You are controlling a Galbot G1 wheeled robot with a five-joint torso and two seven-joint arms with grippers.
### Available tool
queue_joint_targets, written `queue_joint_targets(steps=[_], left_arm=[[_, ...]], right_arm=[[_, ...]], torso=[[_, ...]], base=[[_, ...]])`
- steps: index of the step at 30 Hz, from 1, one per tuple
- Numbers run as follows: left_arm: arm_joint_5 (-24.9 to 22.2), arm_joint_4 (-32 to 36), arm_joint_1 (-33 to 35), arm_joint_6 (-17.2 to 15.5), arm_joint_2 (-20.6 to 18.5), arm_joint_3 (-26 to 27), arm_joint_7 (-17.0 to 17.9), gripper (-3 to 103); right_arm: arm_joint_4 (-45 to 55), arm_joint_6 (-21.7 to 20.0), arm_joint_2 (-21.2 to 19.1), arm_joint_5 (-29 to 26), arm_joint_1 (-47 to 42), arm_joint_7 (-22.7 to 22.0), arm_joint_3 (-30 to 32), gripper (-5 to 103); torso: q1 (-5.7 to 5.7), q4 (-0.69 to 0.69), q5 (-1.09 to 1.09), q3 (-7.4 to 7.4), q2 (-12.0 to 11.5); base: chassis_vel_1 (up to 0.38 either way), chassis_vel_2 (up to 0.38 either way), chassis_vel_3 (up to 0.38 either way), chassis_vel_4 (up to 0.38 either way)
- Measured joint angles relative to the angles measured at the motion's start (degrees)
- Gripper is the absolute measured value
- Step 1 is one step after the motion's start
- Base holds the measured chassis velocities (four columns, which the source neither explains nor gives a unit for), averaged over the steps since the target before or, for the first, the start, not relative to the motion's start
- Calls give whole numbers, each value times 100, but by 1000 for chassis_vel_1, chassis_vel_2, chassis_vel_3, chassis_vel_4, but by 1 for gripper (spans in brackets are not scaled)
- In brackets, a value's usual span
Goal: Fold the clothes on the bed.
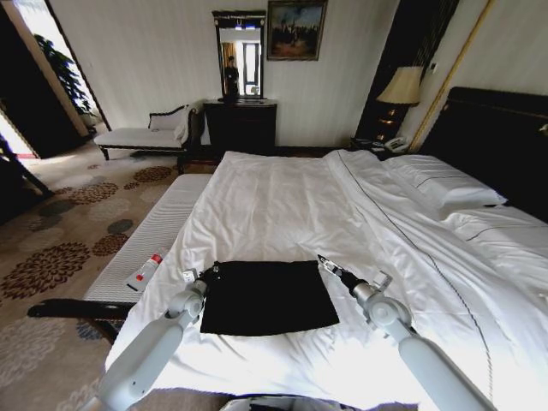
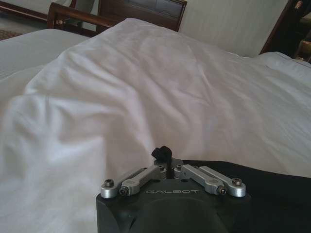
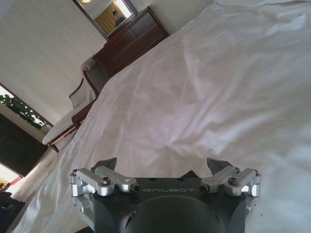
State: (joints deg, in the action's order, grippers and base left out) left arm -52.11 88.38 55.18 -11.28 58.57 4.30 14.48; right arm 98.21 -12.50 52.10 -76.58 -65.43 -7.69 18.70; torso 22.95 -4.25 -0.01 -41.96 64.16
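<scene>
The clothes [image 1: 267, 297] lie as a flat black rectangle on the white duvet of the bed [image 1: 282, 197], near its foot end. My left gripper [image 1: 211, 272] is at the garment's far left corner. In the left wrist view the left gripper [image 2: 163, 154] is shut, pinching a bit of the black fabric [image 2: 272, 179]. My right gripper [image 1: 326, 261] hovers at the far right corner. In the right wrist view the right gripper [image 3: 163, 164] stands open, its fingertips [image 3: 111, 163] spread wide, with a tip of black cloth [image 3: 188, 174] just below them.
A white-cushioned bench [image 1: 163, 227] runs along the bed's left side with a small bottle [image 1: 146, 270] on it. Pillows [image 1: 441, 184] and the dark headboard [image 1: 501, 128] are at the right. A dresser [image 1: 240, 127], chaise [image 1: 141, 134] and lamp [image 1: 402, 86] stand by the far wall.
</scene>
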Motion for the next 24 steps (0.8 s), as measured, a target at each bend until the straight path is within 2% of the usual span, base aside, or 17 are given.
queue_joint_targets(steps=[14, 24], left_arm=[[-23, 200, 162, 31, -272, 58, 27, 2], [-54, 276, 191, 31, -356, 100, 66, 2]], right_arm=[[-1007, -8, 133, 117, 714, 47, -670, 100], [-1420, 4, 250, 244, 936, 99, -888, 100]], torso=[[0, 0, 0, 0, 0], [0, 0, 0, 0, 0]], base=[[0, 0, 0, 0], [0, 0, 0, 0]])
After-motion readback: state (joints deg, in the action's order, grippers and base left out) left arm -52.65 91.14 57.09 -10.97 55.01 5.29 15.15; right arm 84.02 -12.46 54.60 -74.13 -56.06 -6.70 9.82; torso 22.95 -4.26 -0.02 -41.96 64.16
